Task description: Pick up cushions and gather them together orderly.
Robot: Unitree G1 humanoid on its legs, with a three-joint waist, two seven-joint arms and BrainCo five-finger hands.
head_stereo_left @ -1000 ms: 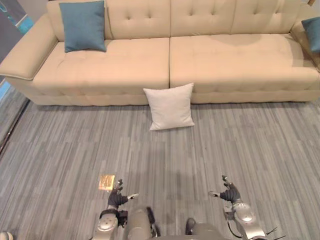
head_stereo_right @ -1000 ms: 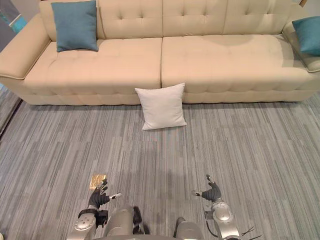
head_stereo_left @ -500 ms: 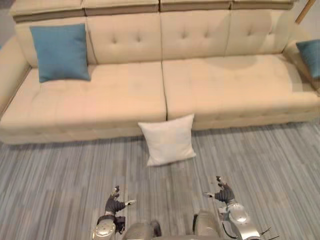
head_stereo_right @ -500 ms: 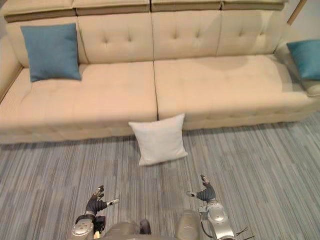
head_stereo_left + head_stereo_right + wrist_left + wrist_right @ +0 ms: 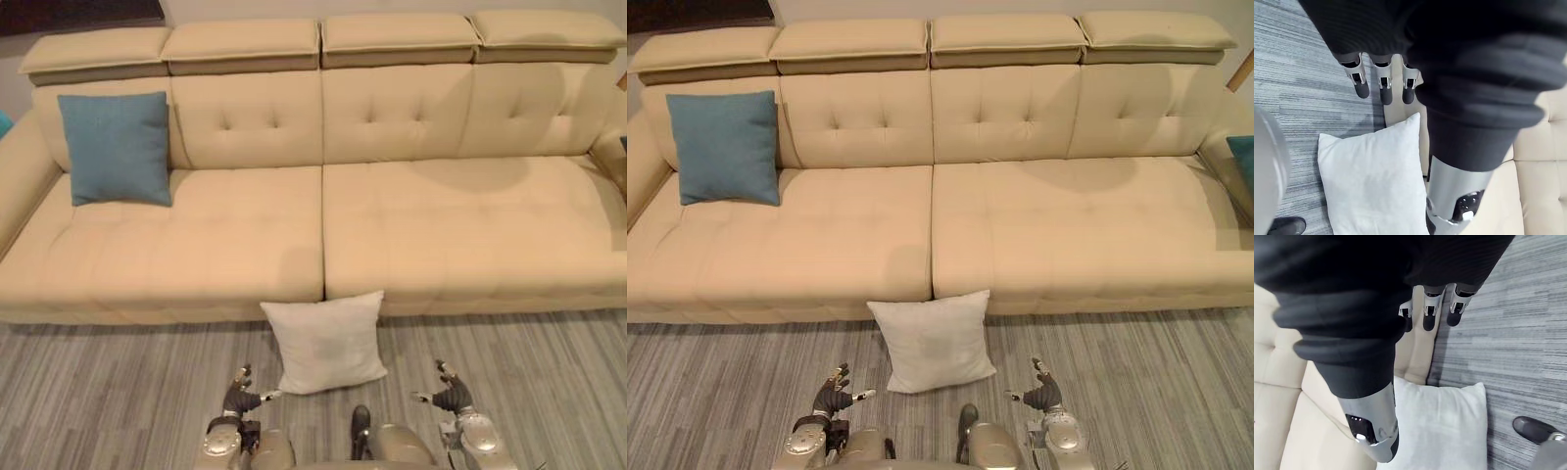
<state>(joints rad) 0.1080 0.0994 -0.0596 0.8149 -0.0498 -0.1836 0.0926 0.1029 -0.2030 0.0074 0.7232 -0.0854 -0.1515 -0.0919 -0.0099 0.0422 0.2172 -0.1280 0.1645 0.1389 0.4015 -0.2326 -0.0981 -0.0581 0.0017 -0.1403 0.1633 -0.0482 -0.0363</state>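
White square fabric cushion (image 5: 328, 341) leans on the grey floor (image 5: 98, 411) against the beige tufted sofa (image 5: 441, 225), much nearer than one second ago: the camera came closer. The left hand (image 5: 238, 399) and right hand (image 5: 449, 397) flank it, fingers loosely spread, empty. Grasping seems next.

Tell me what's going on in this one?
The robot faces a beige sofa, left hand and right hand open and empty, low on either side of a white cushion. That cushion sits on the floor, leaning against the sofa's front. One blue cushion stands at the sofa's left end, a second blue cushion shows at its right end. Nothing is picked up yet.
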